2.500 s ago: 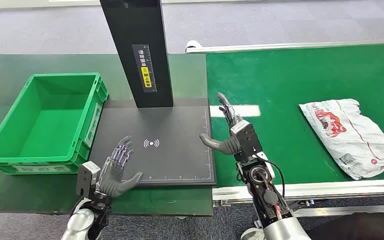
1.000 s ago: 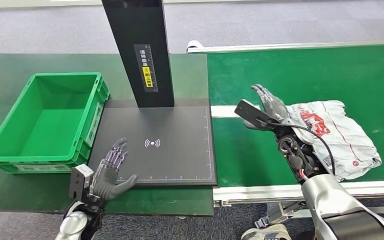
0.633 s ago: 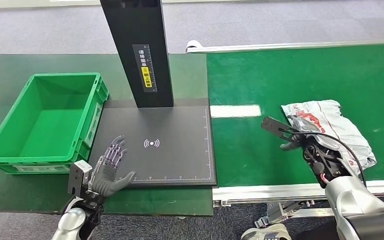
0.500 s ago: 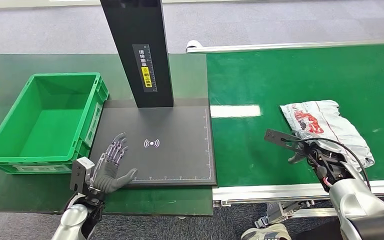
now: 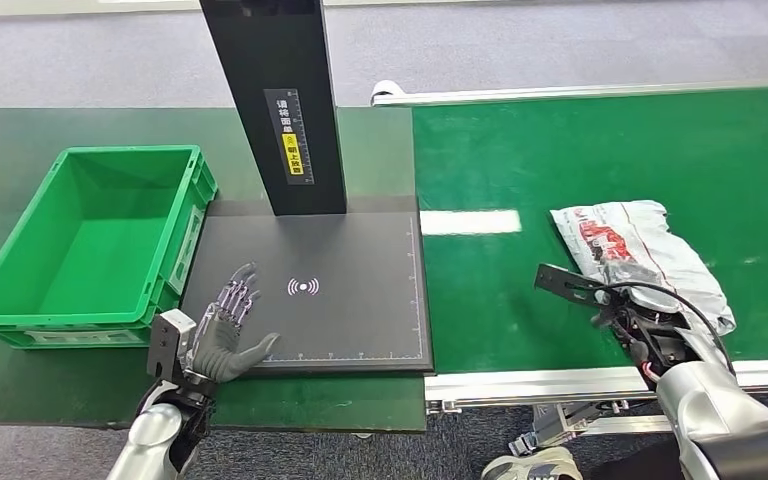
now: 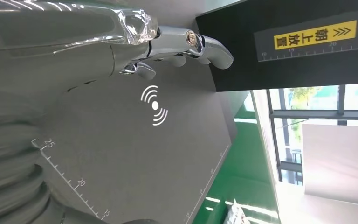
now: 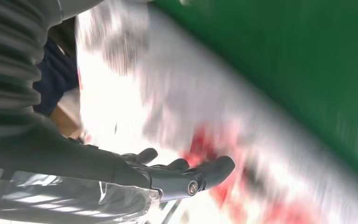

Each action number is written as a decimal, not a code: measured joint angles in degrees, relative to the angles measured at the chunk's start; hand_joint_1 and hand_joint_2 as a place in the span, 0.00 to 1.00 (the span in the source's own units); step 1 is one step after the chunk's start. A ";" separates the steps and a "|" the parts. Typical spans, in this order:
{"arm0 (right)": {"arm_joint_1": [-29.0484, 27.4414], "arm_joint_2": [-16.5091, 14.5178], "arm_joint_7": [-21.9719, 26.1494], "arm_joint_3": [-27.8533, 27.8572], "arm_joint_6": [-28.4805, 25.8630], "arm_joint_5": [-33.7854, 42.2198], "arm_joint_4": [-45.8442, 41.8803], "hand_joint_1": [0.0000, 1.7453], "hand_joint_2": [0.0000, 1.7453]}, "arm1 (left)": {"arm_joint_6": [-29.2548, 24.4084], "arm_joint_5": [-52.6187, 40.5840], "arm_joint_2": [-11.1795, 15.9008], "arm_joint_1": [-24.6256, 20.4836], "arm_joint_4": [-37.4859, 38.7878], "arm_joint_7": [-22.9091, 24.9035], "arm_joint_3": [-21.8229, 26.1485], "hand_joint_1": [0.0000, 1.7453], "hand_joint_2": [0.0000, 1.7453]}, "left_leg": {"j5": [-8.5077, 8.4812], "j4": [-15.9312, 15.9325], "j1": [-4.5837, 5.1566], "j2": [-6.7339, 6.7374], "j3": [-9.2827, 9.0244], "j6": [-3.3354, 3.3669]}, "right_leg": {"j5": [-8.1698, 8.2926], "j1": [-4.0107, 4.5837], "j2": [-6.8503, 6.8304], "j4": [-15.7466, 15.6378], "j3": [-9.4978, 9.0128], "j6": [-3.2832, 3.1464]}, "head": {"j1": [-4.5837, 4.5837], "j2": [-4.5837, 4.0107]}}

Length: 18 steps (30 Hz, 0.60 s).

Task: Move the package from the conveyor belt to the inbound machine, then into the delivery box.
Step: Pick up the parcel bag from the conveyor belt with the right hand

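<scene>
Right of centre in the head view, the package (image 5: 640, 255), a crumpled white bag with red print, lies on the green conveyor belt (image 5: 560, 150). The right hand (image 5: 650, 325) sits at the package's near end, low right in the frame, but its wrist bracket and cables cover the fingers. In the right wrist view the dark fingers (image 7: 186, 170) stretch out across the blurred white and red plastic; whether they grasp it or merely lie against it, I cannot tell.

Lower left of the head view, the left hand (image 5: 225, 335) hovers at the near left corner of the inbound machine (image 5: 360, 320), a black plate with a white signal mark, fingers spread, holding nothing. The left wrist view shows those pale fingers (image 6: 200, 42) above that mark. The machine's black post (image 5: 275, 100) is cut off at the top edge. At left, the green delivery box (image 5: 20, 260) stands on the dark green worktop (image 5: 20, 130), just beside the plate.
</scene>
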State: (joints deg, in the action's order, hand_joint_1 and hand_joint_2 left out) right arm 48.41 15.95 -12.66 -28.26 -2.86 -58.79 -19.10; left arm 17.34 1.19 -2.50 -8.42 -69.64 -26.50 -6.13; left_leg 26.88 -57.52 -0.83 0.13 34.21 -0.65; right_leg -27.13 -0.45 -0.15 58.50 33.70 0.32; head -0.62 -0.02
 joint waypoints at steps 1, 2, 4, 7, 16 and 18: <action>-0.02 -0.29 0.49 0.28 -5.31 -0.64 -0.35 0.00 1.00 | -0.13 0.01 -0.06 0.67 -0.71 0.19 0.11 0.00 1.00 | 0.00 0.00 0.00 0.03 0.00 0.00 | 0.00 0.00 0.02 0.00 0.02 0.00 | 0.00 0.00; -0.03 -0.57 1.17 0.67 -10.27 -1.14 -0.85 0.00 1.00 | -0.18 0.02 -0.12 1.35 -1.51 0.41 0.22 0.00 1.00 | 0.00 0.00 0.00 0.04 -0.01 0.00 | 0.00 0.00 0.03 0.00 0.03 0.00 | 0.01 0.00; -0.02 -1.03 2.67 1.56 -16.45 -1.78 -2.08 0.00 1.00 | -0.20 0.05 -0.20 2.39 -2.97 0.84 0.36 0.00 1.00 | 0.00 0.00 -0.02 -0.02 0.00 0.00 | -0.01 0.01 -0.01 -0.01 0.04 0.00 | 0.01 0.00; -0.17 -1.59 4.44 2.77 -19.65 -2.50 -3.69 0.00 1.00 | -0.25 0.10 -0.25 3.33 -4.47 1.21 0.55 0.00 1.00 | 0.00 0.00 -0.02 -0.08 0.01 0.00 | -0.01 0.01 -0.06 -0.01 0.03 0.01 | 0.00 0.00; -0.33 -2.63 0.88 5.52 -8.94 -8.06 -4.28 0.00 1.00 | -0.43 0.16 -0.28 2.72 -4.82 1.35 0.62 0.00 1.00 | -0.01 -0.01 -0.02 -0.07 0.00 0.01 | -0.01 0.01 -0.04 -0.02 0.02 0.01 | 0.00 -0.01; -0.40 -2.74 -1.31 5.77 -2.05 -8.96 -3.69 0.00 1.00 | -0.34 0.16 -0.31 2.01 -4.23 1.23 0.62 0.00 1.00 | -0.01 -0.01 -0.01 -0.07 0.00 0.00 | -0.01 0.01 -0.04 -0.02 0.04 0.00 | 0.01 -0.01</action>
State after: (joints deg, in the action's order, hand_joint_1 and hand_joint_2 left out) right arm 48.02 13.21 -13.97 -22.49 -4.91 -67.75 -22.79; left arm 16.99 1.34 -2.81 -6.41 -73.87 -25.27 -5.51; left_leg 26.87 -57.53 -0.85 0.06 34.21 -0.65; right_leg -27.13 -0.44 -0.19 58.48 33.73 0.33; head -0.62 -0.02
